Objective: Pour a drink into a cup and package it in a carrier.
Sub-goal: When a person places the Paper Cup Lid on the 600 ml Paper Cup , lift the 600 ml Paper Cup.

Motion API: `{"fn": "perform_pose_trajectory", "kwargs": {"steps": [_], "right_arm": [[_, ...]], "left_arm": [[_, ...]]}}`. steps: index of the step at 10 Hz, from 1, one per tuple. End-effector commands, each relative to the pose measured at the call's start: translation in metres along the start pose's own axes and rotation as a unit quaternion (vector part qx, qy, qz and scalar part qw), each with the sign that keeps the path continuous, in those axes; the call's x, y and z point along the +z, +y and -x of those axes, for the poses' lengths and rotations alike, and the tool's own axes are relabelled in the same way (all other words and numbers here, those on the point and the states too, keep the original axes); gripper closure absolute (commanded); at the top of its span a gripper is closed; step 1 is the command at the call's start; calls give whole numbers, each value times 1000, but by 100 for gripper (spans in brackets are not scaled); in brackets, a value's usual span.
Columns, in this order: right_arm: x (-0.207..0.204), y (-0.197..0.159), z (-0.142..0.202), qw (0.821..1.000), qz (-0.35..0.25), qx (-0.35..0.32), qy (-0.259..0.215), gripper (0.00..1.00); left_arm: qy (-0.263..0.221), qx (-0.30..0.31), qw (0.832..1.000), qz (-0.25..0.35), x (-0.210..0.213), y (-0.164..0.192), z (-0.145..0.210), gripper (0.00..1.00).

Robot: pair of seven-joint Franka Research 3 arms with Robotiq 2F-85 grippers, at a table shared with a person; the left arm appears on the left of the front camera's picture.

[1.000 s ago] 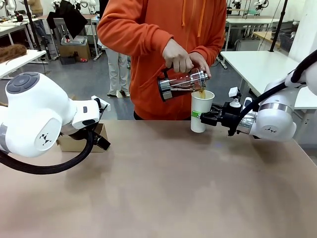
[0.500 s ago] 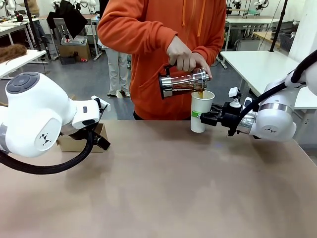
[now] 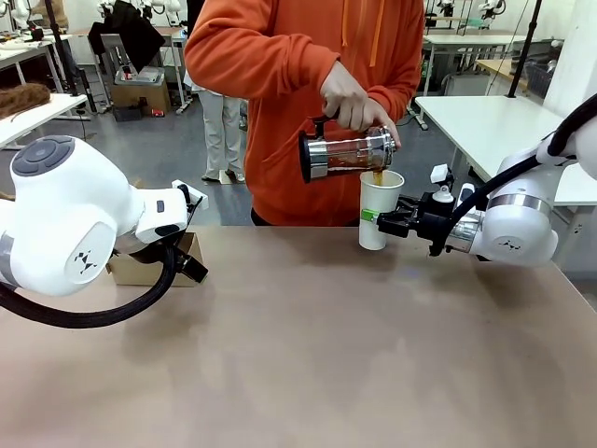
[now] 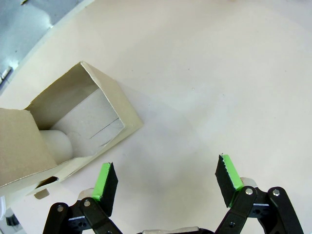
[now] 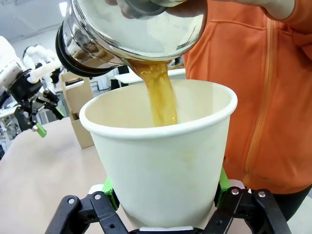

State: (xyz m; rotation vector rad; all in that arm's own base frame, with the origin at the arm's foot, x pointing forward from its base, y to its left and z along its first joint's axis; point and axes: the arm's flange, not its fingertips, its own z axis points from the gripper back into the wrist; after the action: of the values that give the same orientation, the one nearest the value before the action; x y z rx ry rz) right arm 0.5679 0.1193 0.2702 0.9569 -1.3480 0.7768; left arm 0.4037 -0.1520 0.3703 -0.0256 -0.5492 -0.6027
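Observation:
A person in an orange hoodie tips a glass press pot [image 3: 347, 153] over the white paper cup [image 3: 377, 211], which has no lid on. Brown drink [image 5: 158, 100] streams from the spout [image 5: 141, 34] into the cup [image 5: 161, 161]. My right gripper [image 3: 375, 217] is shut on the cup's lower half and holds it upright, its green pads [image 5: 108, 187] pressed against both sides. My left gripper [image 4: 166, 178] stands open over bare table, beside the brown cardboard carrier [image 4: 73, 124]. In the front view my left arm partly hides the carrier [image 3: 140, 271].
The tan table [image 3: 308, 355] is bare in the middle and front. The person's hands [image 3: 350, 98] grip the pot right above the cup. My left arm's white body [image 3: 75, 224] bulks large at the front left. Other tables stand in the room behind.
The person has raised the pot's base, so the pot lies closer to level while the stream keeps falling into the cup. Neither arm has moved.

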Motion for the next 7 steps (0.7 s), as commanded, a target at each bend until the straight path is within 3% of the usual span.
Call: {"fn": "perform_pose_trajectory", "kwargs": {"steps": [1,7], "right_arm": [[-1,1,-1,1000,3,4,1,15],[-1,1,-1,1000,3,4,1,15]], "left_arm": [[-1,1,1000,1,0,0,0,0],[-1,1,1000,1,0,0,0,0]]}}
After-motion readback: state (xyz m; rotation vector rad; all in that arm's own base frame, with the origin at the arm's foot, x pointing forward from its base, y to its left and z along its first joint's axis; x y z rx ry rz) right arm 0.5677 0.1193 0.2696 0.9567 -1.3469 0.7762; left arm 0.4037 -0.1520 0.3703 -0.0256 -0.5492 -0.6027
